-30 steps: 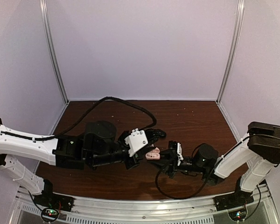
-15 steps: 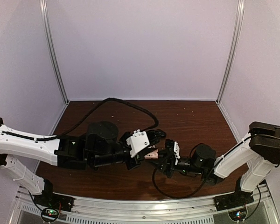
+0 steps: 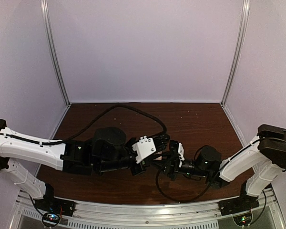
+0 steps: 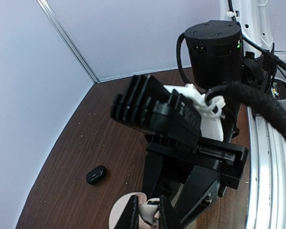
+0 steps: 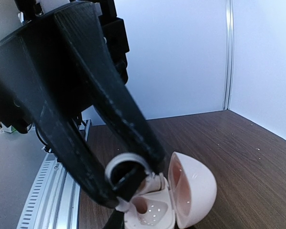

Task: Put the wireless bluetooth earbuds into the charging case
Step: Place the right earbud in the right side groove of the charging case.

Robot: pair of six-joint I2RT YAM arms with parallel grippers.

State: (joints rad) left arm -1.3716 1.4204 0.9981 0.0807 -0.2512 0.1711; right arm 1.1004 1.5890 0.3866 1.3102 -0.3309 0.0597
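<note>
The charging case [image 5: 155, 215] is pinkish white and stands open, its domed lid [image 5: 196, 191] tipped back to the right. My right gripper [image 3: 165, 161] is shut on the case's base, its fingers mostly below the right wrist view. My left gripper [image 4: 148, 215] is shut on a small white earbud [image 4: 151, 209] right over the case [image 4: 115, 217]. In the right wrist view the left fingers [image 5: 109, 143] come down from the upper left, and the earbud [image 5: 156, 183] sits at the rim of a socket. From above, the case is hidden under the left wrist.
A small black oval object [image 4: 96, 174] lies on the brown table [image 3: 200, 124], left of the grippers in the left wrist view. A black cable [image 3: 133, 109] loops behind the left arm. A metal rail [image 3: 148, 210] runs along the near edge, and white walls enclose the table.
The left arm has edged slightly right and the right gripper has edged slightly left; they still meet. The case, visible from above a second ago, is now covered by the left wrist.
</note>
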